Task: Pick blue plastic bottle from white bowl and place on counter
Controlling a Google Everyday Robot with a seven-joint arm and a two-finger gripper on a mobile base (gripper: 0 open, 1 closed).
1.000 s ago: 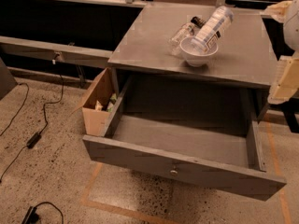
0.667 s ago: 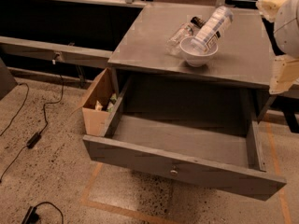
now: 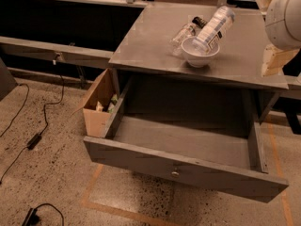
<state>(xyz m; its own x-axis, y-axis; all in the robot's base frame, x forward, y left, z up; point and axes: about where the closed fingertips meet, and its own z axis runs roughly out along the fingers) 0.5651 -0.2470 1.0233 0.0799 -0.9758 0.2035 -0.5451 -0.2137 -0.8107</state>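
At the upper right of the view, at the end of my arm (image 3: pixel 283 17), is my hand. It is fully open, and it holds and touches nothing. What has changed is the arm: its white rounded housing now bulks further into the view than a second ago, and the cream part below it sits higher and closer to the desk's (image 3: pixel 150 36) right side. I judge that I am bringing the arm round toward the work and that the reach is only beginning. Nothing on the desk has been disturbed.

The blue plastic bottle (image 3: pixel 214 28) lies as it did, slanted with its lower end down in the white bowl (image 3: pixel 200 56) and its upper end jutting out over the rim toward the far right. The task's thing is therefore not yet lifted, and the whole pick and place remains to do. Just beside the bowl on its left lies a smaller clear bottle (image 3: pixel 182 35), close to my target. Below the desk top the wide drawer (image 3: pixel 188 142) stands pulled out, with a cardboard box (image 3: pixel 96 112) on the floor at its left.
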